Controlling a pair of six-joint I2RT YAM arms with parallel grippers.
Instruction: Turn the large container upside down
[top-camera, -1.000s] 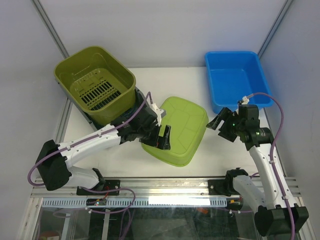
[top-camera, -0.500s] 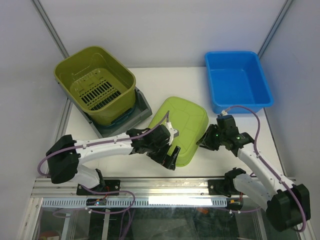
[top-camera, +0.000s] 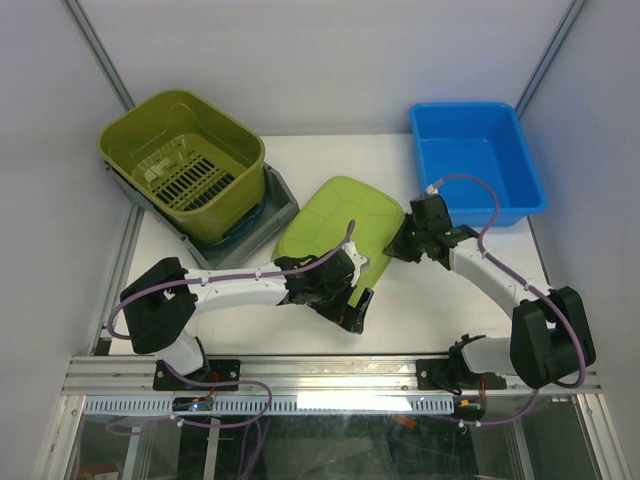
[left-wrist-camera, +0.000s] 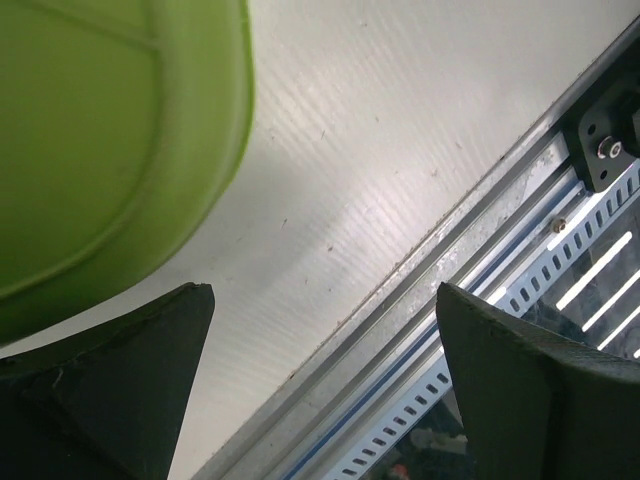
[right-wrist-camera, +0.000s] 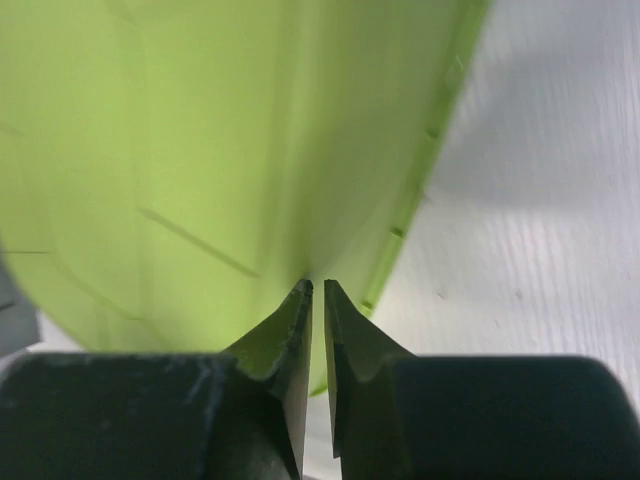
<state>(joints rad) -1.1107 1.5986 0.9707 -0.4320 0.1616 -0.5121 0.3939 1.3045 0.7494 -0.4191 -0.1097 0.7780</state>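
Observation:
The large container, lime green, lies flat on the table with its ribbed bottom facing up. In the right wrist view it fills the left and middle. My right gripper is shut, and its tips press against the container's right side with nothing between them. My left gripper is wide open at the container's near edge and holds nothing. In the left wrist view only the container's corner shows at the upper left.
An olive slotted basket sits on a grey tray at the back left. A blue bin stands at the back right. The metal rail runs along the table's near edge.
The lime container still lies flat and has shifted back-left. My right gripper closed and moved in against its right side. The left gripper swung round to its near edge.

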